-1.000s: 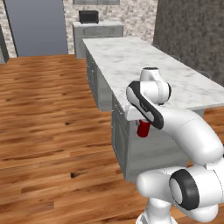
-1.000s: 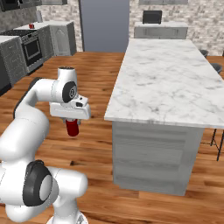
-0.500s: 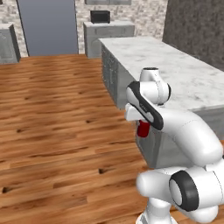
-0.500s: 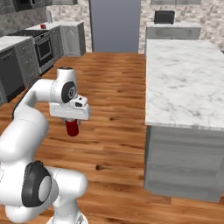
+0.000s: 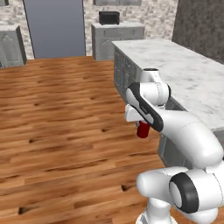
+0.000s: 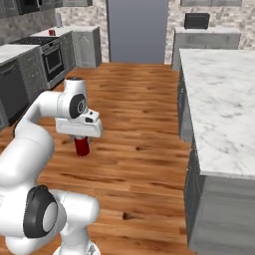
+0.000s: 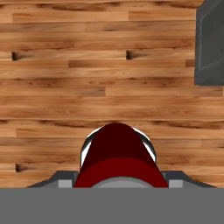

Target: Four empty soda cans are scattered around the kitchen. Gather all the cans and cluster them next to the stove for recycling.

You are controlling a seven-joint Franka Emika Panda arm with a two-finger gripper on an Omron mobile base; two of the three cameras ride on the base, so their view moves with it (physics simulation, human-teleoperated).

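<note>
My gripper [image 6: 82,138] is shut on a red soda can [image 6: 81,147], held upright and hanging below the hand over the wood floor. In the left base view the same can [image 5: 142,130] shows under the gripper [image 5: 141,124], beside the island's end. From the hand view the can [image 7: 117,151] rises between the fingertips of the gripper [image 7: 117,180], with floor planks beyond it. The stove [image 6: 50,57] stands far off at the left wall. A second small red can [image 6: 52,33] sits on the counter just past it.
The marble-topped island [image 6: 219,99] runs along the right, and its grey cabinet side [image 5: 124,72] is close to the arm. Grey cabinets [image 6: 20,79] line the left wall. A tall grey door [image 6: 137,30] and a black appliance [image 6: 196,21] stand at the back. Wood floor [image 5: 57,113] lies between.
The whole scene has shifted in both base views: the base has moved, the island slid right and the stove wall came nearer. Arm and can keep the same pose.
</note>
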